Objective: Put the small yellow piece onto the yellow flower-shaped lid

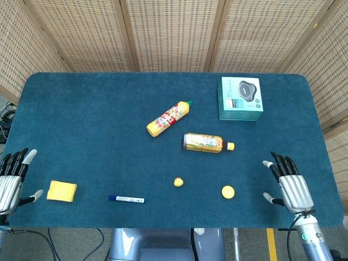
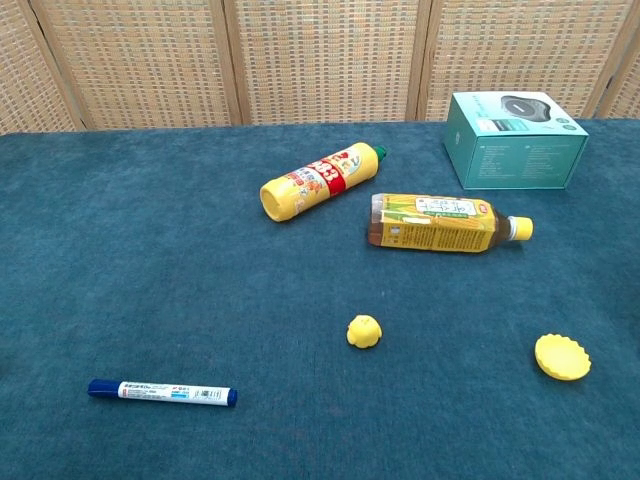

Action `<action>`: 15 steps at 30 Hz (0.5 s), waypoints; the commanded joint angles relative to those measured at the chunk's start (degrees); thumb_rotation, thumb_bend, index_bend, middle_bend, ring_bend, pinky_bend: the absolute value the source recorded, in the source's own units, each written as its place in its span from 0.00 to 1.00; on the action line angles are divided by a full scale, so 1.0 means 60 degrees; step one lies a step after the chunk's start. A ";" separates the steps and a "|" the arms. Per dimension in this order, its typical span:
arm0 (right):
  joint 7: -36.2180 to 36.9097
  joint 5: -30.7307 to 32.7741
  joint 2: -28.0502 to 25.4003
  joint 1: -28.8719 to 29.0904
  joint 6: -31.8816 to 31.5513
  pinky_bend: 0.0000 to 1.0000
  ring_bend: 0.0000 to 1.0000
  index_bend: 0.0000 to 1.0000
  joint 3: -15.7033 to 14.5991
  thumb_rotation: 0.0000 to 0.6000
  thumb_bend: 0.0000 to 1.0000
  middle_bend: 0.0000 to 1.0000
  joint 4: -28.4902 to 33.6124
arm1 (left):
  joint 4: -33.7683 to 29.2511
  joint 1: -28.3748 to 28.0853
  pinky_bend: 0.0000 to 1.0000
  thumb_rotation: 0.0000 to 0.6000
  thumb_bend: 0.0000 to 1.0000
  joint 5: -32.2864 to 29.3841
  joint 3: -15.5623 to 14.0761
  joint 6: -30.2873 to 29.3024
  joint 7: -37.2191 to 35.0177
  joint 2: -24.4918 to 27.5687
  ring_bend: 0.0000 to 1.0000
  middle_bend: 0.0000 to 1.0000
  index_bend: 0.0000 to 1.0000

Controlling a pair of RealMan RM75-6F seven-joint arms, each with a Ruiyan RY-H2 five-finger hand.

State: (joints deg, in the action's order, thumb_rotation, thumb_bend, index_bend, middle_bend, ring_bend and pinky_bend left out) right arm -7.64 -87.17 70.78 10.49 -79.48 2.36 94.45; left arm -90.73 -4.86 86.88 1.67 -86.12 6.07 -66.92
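Note:
The small yellow piece (image 1: 178,182) (image 2: 364,331) lies on the blue table cloth near the front, centre. The yellow flower-shaped lid (image 1: 228,191) (image 2: 561,356) lies flat to its right, apart from it. My right hand (image 1: 289,182) is open at the table's front right, fingers spread, right of the lid and holding nothing. My left hand (image 1: 11,181) is open at the front left edge, far from both pieces. Neither hand shows in the chest view.
A yellow sauce bottle (image 1: 169,118) and a tea bottle (image 1: 207,143) lie on their sides mid-table. A teal box (image 1: 240,98) stands at the back right. A blue marker (image 1: 126,199) and a yellow sponge (image 1: 61,191) lie at the front left.

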 commanded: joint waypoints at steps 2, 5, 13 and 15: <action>-0.0760 -0.0180 0.0225 0.0461 0.0384 0.03 0.00 0.28 0.0216 1.00 0.00 0.00 0.0780 | -0.0005 0.0017 0.00 1.00 0.15 0.0043 0.0014 -0.0074 -0.0081 0.0013 0.00 0.00 0.00; -0.1597 -0.0051 0.0610 0.0769 0.0735 0.05 0.00 0.32 0.0367 1.00 0.00 0.02 0.1320 | 0.0024 0.0038 0.00 1.00 0.15 0.0032 0.0040 -0.0127 -0.0222 0.0034 0.00 0.00 0.00; -0.3698 0.1232 0.2140 0.1587 0.1833 0.08 0.00 0.41 0.0764 1.00 0.00 0.09 0.1946 | 0.0101 0.0032 0.00 1.00 0.15 -0.0032 0.0066 -0.0072 -0.0488 0.0109 0.00 0.00 0.00; -0.4159 0.1595 0.2529 0.1761 0.2011 0.08 0.00 0.42 0.0823 1.00 0.00 0.09 0.1965 | 0.0117 0.0034 0.00 1.00 0.15 -0.0042 0.0071 -0.0071 -0.0524 0.0118 0.00 0.00 0.00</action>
State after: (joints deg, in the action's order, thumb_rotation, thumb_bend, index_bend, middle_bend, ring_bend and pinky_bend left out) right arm -29.63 -80.28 83.20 19.29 -69.33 6.39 105.37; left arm -90.05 -4.66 86.65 2.08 -86.56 2.95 -66.22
